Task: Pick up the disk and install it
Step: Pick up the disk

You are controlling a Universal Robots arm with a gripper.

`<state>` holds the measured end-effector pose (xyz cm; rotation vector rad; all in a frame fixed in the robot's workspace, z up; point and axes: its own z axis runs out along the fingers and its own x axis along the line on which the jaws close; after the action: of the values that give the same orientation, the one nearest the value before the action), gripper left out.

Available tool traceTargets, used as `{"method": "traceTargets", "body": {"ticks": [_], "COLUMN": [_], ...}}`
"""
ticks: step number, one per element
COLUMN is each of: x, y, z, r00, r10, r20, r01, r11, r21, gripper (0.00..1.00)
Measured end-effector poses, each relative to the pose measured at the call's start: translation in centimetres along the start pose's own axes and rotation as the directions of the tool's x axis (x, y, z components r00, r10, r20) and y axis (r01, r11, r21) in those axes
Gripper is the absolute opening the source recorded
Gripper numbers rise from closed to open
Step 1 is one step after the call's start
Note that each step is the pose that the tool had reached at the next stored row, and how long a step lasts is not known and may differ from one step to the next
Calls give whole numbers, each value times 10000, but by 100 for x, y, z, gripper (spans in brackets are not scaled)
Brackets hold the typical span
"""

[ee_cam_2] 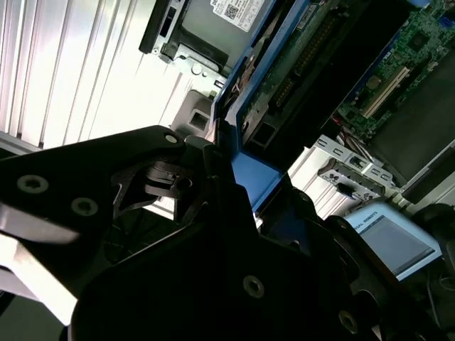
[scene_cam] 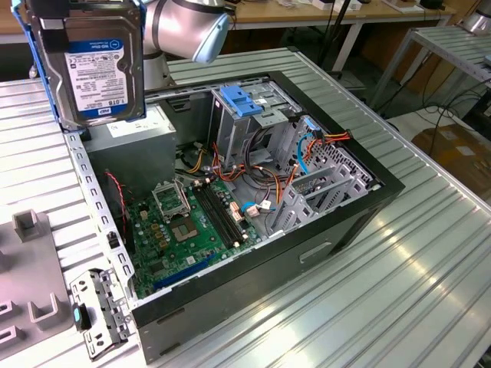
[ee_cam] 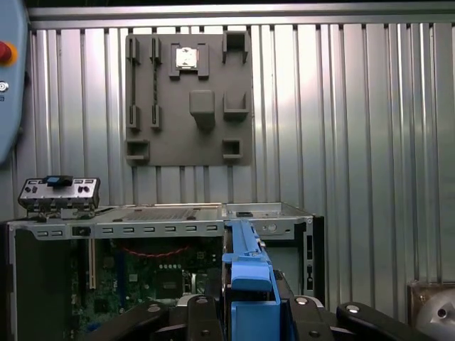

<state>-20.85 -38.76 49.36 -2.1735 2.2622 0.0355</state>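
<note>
With the jaws clamped on its blue rail, the disk (scene_cam: 96,65) hangs upright over the open computer case (scene_cam: 307,241), apart from the drive cage (scene_cam: 265,115), so this thin edge grip could let it tilt, slip or snag the cables (scene_cam: 303,149).

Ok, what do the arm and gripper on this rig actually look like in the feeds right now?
In the exterior view the arm is a rounded silver-grey tube with a pale blue cap on its joint. In both wrist views the gripper is matte black, built of flat angular plates and linkages dotted with small silver screw heads.
</note>
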Motion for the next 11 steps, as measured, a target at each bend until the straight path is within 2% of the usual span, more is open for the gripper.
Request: {"method": "traceTargets", "body": {"ticks": [4, 9, 11], "x": [-5, 9, 47], "y": [-115, -188, -225], "z": [-2, -3, -3], "r00": [10000, 10000, 10000], "r10": [-1, 3, 5], "r20": [0, 0, 0], "r01": [1, -3, -5], "r11": [10000, 10000, 10000], "r21": [-1, 0, -1], "gripper": [37, 37, 37]}}
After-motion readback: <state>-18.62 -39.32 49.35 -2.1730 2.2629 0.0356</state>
